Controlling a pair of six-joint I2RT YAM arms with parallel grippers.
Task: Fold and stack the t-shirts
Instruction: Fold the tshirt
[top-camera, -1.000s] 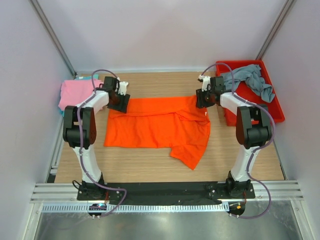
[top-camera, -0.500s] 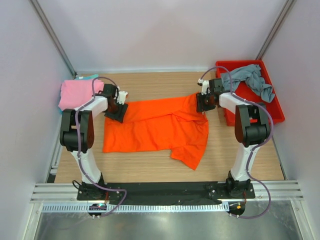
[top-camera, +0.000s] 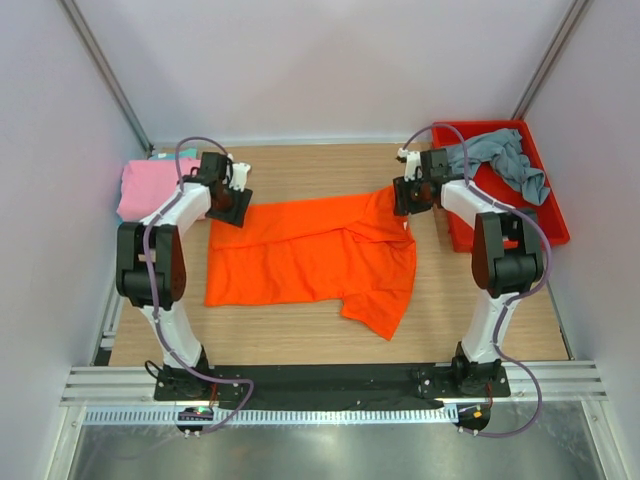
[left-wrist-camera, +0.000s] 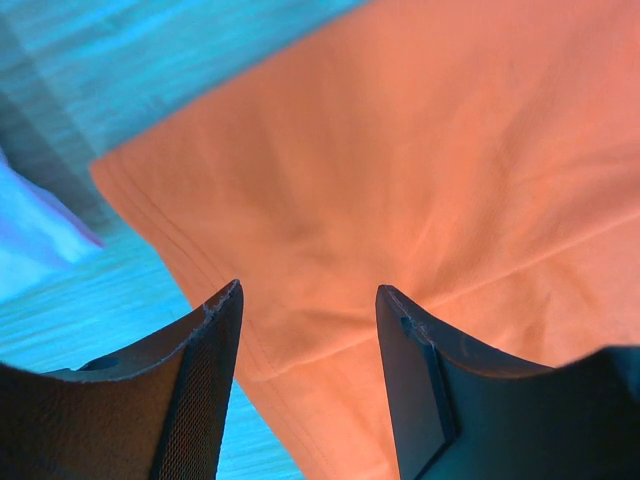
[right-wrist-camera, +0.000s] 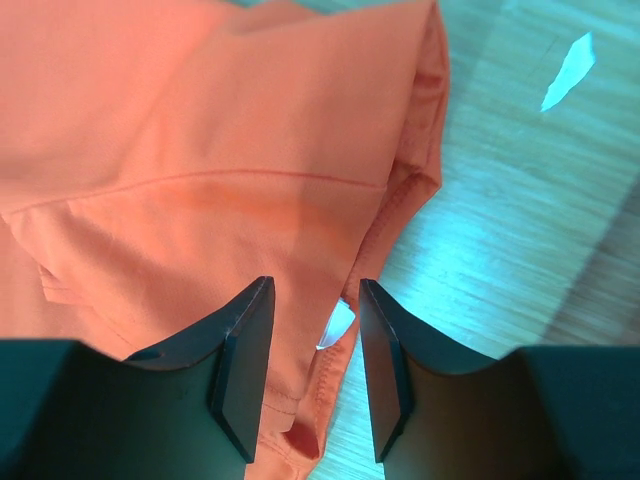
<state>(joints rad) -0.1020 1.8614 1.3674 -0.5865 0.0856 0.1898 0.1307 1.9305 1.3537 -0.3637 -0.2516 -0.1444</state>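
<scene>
On the table (top-camera: 300, 170): orange shirt (top-camera: 310, 255) lies partly folded between both grippers.
Left gripper (left-wrist-camera: 308, 290) is over its far-left corner, fingers parted, grasping nothing. Right gripper (right-wrist-camera: 315, 285) is over its far-right corner, fingers likewise parted. Pink shirt (top-camera: 148, 187) lies far left; grey shirt (top-camera: 500, 160) lies in the red bin (top-camera: 555, 232).

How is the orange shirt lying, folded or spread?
Partly folded: the orange shirt has its far edge doubled over, one sleeve sticking out.

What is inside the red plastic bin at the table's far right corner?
A crumpled grey-blue cloth shirt lies in the rigid red plastic bin, filling its far half. Anything beneath the shirt is hidden, and the right arm covers the bin's near-left part.
</scene>
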